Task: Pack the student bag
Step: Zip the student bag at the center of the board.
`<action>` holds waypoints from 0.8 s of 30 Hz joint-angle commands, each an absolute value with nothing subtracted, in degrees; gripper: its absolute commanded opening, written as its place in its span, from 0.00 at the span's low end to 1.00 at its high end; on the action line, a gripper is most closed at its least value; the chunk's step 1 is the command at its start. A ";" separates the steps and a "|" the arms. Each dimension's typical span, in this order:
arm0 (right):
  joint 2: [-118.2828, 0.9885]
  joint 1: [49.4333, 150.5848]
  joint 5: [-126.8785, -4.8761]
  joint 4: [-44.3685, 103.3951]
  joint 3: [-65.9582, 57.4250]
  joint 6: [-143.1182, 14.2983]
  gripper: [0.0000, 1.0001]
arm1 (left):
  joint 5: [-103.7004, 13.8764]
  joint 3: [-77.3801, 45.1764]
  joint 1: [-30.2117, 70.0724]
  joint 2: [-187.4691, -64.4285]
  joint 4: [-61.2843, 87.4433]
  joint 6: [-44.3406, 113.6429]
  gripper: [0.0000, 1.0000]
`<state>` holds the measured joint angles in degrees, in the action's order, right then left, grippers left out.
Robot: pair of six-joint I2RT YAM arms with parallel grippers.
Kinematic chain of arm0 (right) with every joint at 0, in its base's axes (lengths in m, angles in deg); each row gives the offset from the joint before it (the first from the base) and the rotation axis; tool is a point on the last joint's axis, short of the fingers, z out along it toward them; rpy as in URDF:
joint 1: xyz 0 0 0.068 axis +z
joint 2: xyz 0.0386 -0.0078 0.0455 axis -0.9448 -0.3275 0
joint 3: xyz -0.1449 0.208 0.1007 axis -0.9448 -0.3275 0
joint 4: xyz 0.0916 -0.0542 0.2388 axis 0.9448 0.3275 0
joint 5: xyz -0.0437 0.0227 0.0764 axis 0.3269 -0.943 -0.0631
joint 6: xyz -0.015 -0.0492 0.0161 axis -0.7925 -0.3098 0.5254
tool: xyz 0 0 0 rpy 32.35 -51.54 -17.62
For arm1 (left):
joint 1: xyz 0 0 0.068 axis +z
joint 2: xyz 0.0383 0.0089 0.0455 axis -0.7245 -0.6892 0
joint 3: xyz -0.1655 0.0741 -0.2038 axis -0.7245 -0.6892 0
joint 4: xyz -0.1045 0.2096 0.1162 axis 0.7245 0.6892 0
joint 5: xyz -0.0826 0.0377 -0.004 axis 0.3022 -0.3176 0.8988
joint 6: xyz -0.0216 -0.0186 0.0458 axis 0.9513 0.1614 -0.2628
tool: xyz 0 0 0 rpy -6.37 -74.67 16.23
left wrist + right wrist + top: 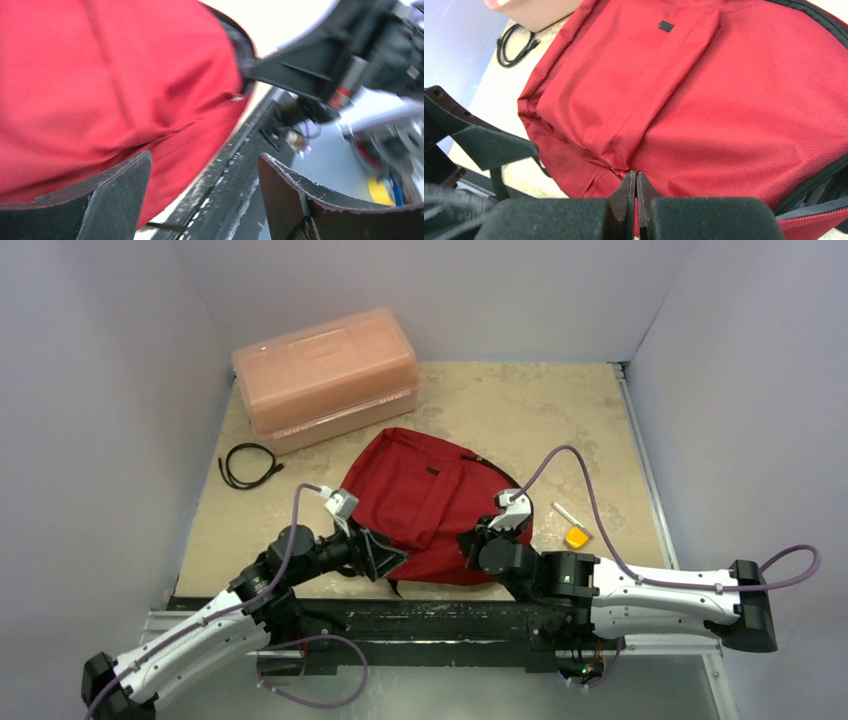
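Observation:
The student bag (pixel 430 500) is a dark red fabric backpack lying flat mid-table, front pocket up; its black zipper shows along its right edge. It fills the right wrist view (pixel 724 100) and the left of the left wrist view (pixel 100 75). My right gripper (pixel 470 540) is shut, pinching a fold of red fabric at the bag's near edge (pixel 636 175). My left gripper (pixel 385 558) is open and empty at the bag's near left corner, with one finger against the fabric and the other over the table's black front rail (pixel 205 165).
A translucent orange-pink plastic box (pixel 325 375) stands at the back left. A coiled black cable (pixel 248 465) lies left of the bag. A white stick (pixel 566 513) and a small yellow-orange object (pixel 576 537) lie right of the bag. Walls enclose the table.

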<state>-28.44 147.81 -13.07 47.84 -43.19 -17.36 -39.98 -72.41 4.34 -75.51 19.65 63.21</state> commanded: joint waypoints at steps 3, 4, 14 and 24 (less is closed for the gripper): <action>-25.97 147.70 -12.94 44.49 -41.37 -19.83 0.00 | -47.42 -70.21 -13.85 -91.07 -6.91 44.22 0.80; -25.73 147.70 -12.70 44.88 -41.37 -19.40 0.00 | -48.48 -68.59 -15.96 -95.37 -8.03 40.74 0.80; -23.33 147.70 -13.76 44.53 -43.30 -18.64 0.00 | -47.57 -63.46 -17.99 -119.01 -26.00 28.70 0.73; -25.77 147.70 -8.17 54.74 -41.09 -11.00 0.00 | -48.45 -66.65 -17.99 -120.88 -26.77 31.27 0.25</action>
<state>-24.29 147.81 -13.94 48.51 -43.41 -17.77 -46.36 -64.70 -17.80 -123.05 -22.12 31.02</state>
